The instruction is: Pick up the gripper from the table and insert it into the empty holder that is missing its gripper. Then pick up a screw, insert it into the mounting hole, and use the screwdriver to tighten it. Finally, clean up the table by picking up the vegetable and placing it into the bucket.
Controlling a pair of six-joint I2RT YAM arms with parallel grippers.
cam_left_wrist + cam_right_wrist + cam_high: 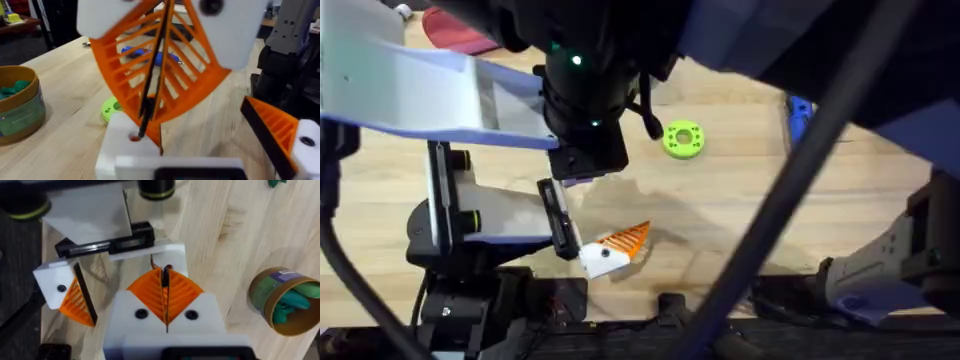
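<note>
Reaching across, right claw [165, 275] has its pads pressed together, tip down at a white holder [127, 150] on the left claw [197, 137], blocking it; can't tell if anything is pinched. Left claw sides stand apart, one carrying the orange gripper [76, 300]. Bucket [280, 302] with green pieces, green disc [682, 138] and screwdriver [798, 110] lie on the bench [720, 200].

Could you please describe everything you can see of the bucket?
The bucket is a small round pail, tan-brown at the rim and inside, with a green band around its wall that bears a pale label. It stands upright and open-topped on the wooden table. Green pieces lie inside it. Nothing else touches it.
</note>
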